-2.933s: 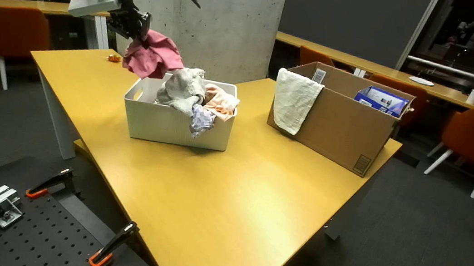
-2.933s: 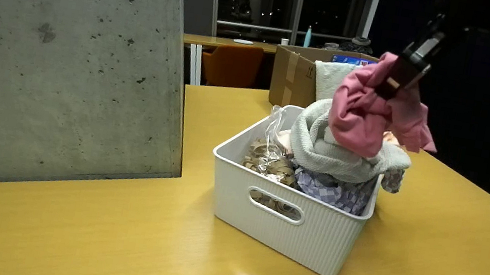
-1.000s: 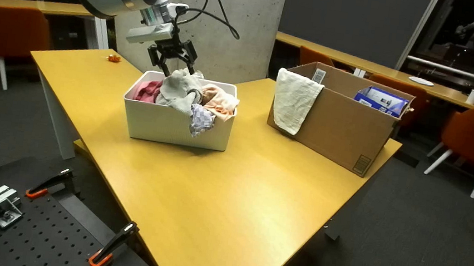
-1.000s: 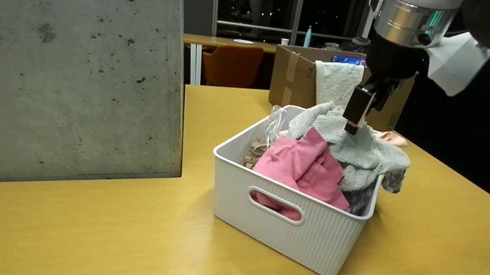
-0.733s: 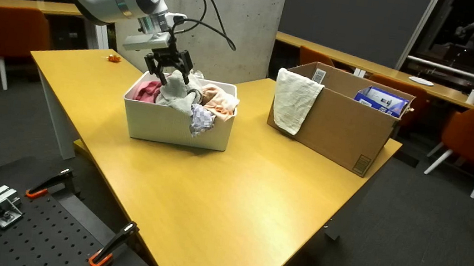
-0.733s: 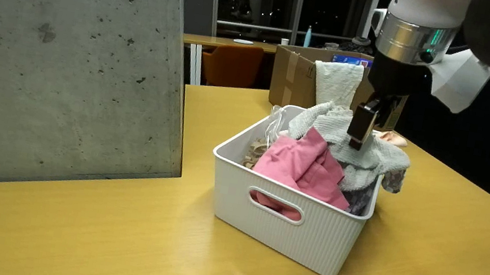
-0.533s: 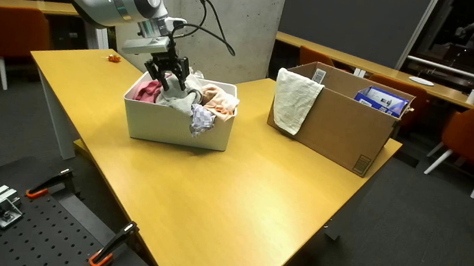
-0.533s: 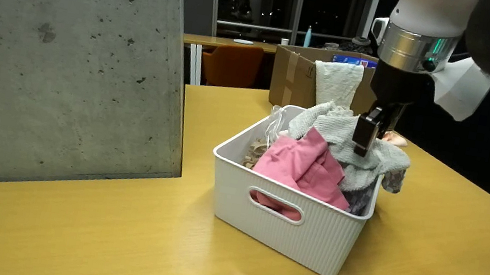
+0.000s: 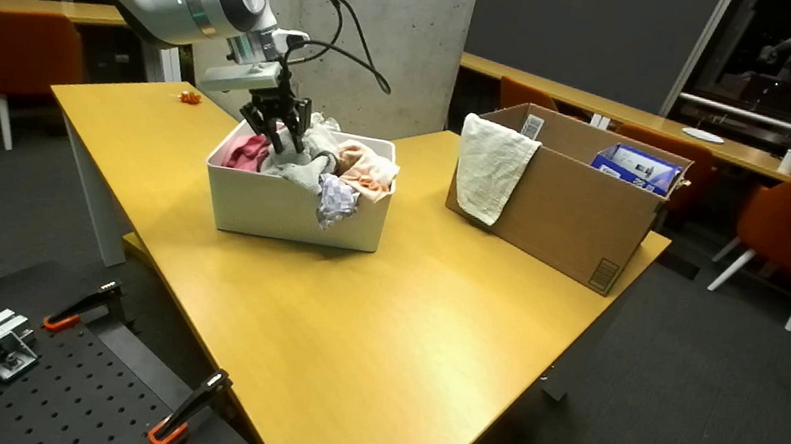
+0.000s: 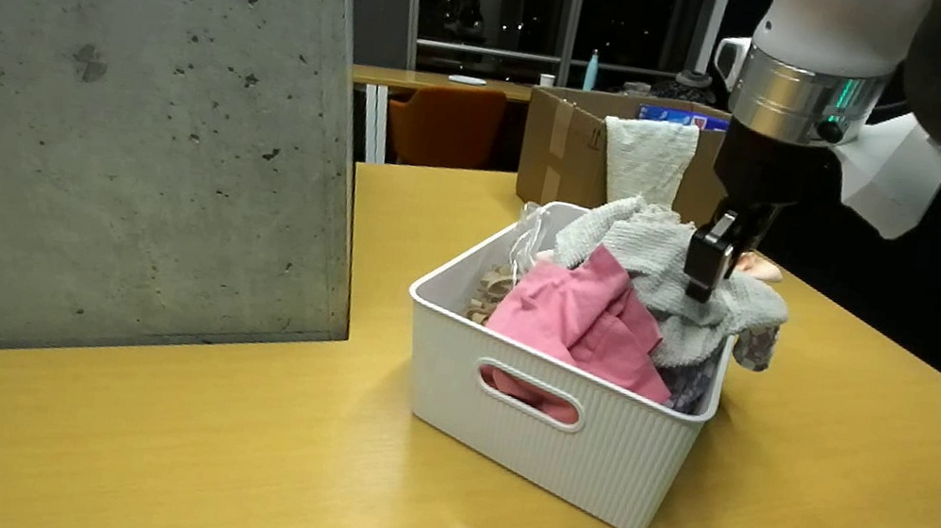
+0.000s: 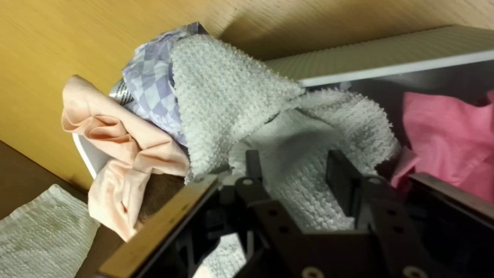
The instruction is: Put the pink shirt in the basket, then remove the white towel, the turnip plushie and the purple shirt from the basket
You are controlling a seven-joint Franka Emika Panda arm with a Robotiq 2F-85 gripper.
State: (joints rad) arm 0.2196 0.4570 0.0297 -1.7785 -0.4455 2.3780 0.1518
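Above the light grey, straight-sided plastic basket (image 9: 294,210), we have the black two-fingered gripper (image 11: 294,164) pointing down at the thick, fluffy off-white towel (image 10: 655,259). Fingers partly apart in the wrist view, towel cloth between them; no pinch visible, so we log nothing as held. We read the position as chosen: closing there should gather a good handful. The small rose-pink fabric shirt (image 10: 577,315) lies inside the basket at a handle end, so we judge the first part done. The towel presumably goes next because it lies on top: the mottled, checked lavender shirt (image 11: 154,81) runs beneath it, one end hanging over the rim, and may drag along in the lift. A crumpled peach cloth (image 9: 370,168) hangs over the rim at the opposite end, well apart from the rose-pink shirt. Turnip plushie: not visible to us, perhaps buried under the fabrics.
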